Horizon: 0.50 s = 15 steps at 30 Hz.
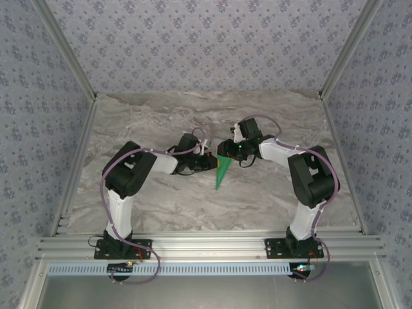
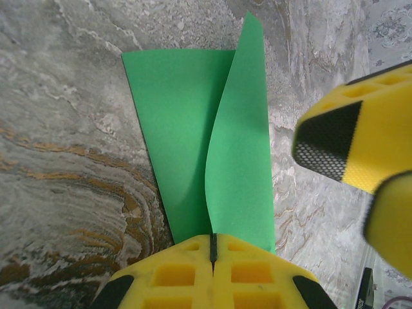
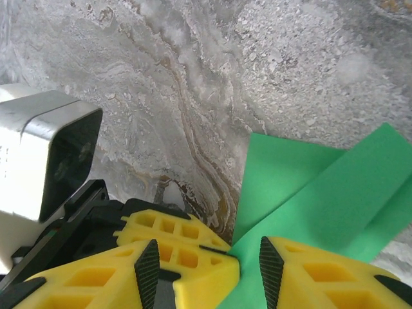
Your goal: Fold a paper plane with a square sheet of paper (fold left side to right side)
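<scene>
Enclosure walls (image 1: 206, 45): blue-grey floral pattern, closing in the upper part and both sides of the top view.
Tabletop (image 1: 161, 199): grey-brown marbled surface, filling the middle of the top view.
Frame rail (image 1: 206, 248): aluminium bars across the lower part of the top view, with both arm bases bolted to them.
Left arm (image 1: 129, 174): rises from the lower left and reaches right toward frame centre.
Right arm (image 1: 309, 177): rises from the lower right and reaches left toward frame centre, meeting the left arm there.
Paper plane (image 1: 222, 172): bright green and narrow, lying on the tabletop at frame centre between the two hands, with its tip toward the lower edge of the frame.
Paper layers: in the left wrist view a flat lower layer (image 2: 180, 116) lies on the marble, and an upper flap (image 2: 241, 148) curves up along its right side.
Left hand (image 2: 212, 254): yellow fingers pressed together at the lower edge of its own view — clamped on the left edge of the paper plane.
Right hand (image 3: 206, 264): fingers parted, nothing pinched, just beside the left hand — green paper and a yellow finger of the left hand lie in the gap.
Grey box (image 3: 45, 154): at the left edge of the right wrist view, above the left hand.
</scene>
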{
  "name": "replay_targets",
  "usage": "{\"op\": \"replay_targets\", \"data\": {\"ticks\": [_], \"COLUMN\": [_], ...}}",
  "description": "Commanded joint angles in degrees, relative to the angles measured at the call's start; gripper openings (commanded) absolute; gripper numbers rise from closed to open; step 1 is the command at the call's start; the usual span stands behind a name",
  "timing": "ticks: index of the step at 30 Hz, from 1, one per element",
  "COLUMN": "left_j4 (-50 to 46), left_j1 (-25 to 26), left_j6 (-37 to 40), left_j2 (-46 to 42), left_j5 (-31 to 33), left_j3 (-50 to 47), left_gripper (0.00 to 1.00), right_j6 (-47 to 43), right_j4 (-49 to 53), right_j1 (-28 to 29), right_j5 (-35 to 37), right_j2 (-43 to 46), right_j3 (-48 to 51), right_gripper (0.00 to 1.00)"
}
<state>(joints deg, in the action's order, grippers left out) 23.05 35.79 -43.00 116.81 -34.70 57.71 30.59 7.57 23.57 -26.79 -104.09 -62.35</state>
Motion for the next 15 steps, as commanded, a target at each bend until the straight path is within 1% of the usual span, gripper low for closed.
{"op": "replay_targets", "data": {"ticks": [1,15], "left_j4": [-2.5,-3.3], "left_j1": [0.5,0.5], "left_j6": [1.6,2.0], "left_j2": [2.1,2.5], "left_j5": [1.7,1.6], "left_j3": [0.9,1.7], "left_gripper": [0.00,0.00], "right_j6": [-0.1,-2.4], "right_j4": [1.1,5.6], "right_j1": [0.3,0.3], "right_j5": [0.1,3.1], "right_j2": [-1.8,-3.8], "right_j3": [-2.4,-2.6], "right_gripper": [0.49,0.49]}}
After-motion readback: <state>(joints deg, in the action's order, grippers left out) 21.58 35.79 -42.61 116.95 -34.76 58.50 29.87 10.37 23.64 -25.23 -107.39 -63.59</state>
